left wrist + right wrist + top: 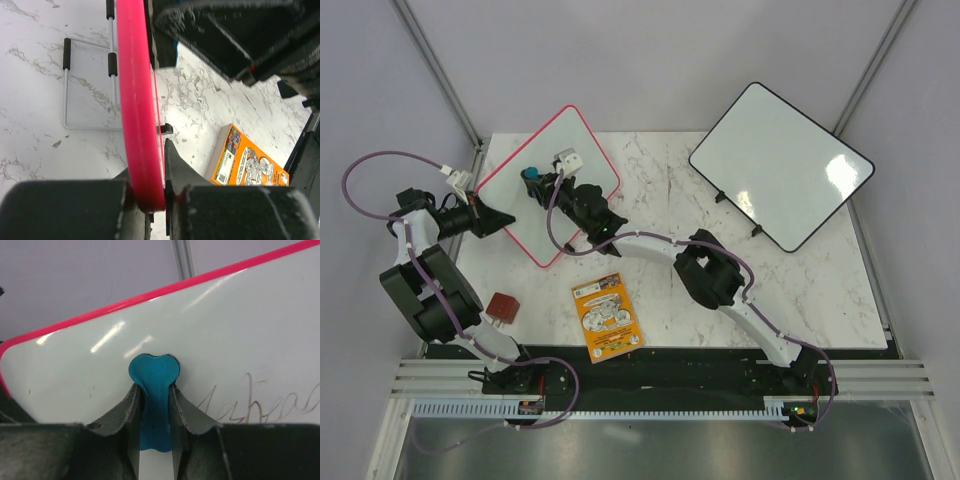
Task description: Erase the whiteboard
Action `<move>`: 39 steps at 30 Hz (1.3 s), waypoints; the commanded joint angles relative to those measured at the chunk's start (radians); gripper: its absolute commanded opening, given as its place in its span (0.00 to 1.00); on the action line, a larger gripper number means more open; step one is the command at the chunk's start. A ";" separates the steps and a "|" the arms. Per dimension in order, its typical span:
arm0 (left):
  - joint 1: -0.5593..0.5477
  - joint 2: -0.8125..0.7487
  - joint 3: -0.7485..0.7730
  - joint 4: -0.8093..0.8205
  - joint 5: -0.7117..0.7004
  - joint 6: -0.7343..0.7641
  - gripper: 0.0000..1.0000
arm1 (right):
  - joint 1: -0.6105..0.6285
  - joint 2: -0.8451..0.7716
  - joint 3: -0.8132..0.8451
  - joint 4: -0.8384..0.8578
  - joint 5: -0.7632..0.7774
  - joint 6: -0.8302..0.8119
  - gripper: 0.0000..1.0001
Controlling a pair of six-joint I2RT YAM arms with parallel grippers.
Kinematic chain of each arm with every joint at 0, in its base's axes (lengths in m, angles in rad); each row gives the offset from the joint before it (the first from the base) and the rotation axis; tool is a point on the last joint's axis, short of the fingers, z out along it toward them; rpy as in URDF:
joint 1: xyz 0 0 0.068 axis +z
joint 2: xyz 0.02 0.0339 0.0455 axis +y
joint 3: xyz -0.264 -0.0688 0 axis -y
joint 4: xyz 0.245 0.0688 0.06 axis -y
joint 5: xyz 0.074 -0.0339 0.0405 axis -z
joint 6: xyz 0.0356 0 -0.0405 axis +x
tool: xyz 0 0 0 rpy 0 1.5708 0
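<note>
- The wiping step is in hand, as I judge it: the right hand (154, 405) is gripping a blue pad (154, 372) with a narrow blue waist, its fingers (120, 410) closed on the waist just below the pad's head.
- The pad is sitting at the face of the whiteboard (520, 215). Whether it is pressing on the surface or hanging just off it, I cannot tell.
- Faint handwriting (260, 400) is showing just to the right of the pad in the right wrist view, so the erasing is looking unfinished.
- The next move is probably calling for the pad to be pressed flat and swept sideways across those strokes, with the board being held steady.
- The left hand (150, 197) is closed on the board's pink frame (135, 100), clamping its edge from the left.
- The whiteboard is standing tilted at the far left of the worktop (660, 200), with a wire stand (90, 85) behind it.
- The right arm is reaching across from the right base, its wrist pointing at the board's upper part.
</note>
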 commanded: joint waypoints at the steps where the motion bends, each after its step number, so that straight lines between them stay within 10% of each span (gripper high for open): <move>1: -0.043 -0.064 -0.009 -0.214 -0.035 0.247 0.02 | -0.135 0.096 0.066 -0.199 0.130 0.032 0.00; 19: -0.040 -0.073 0.046 -0.305 -0.036 0.290 0.02 | -0.255 0.093 0.057 -0.361 0.300 0.177 0.00; 29: -0.040 -0.062 0.042 -0.303 -0.023 0.299 0.02 | -0.146 0.008 -0.118 -0.128 0.047 -0.004 0.00; 39: -0.040 -0.065 0.034 -0.312 -0.040 0.317 0.02 | -0.091 -0.107 -0.305 0.053 0.174 -0.049 0.00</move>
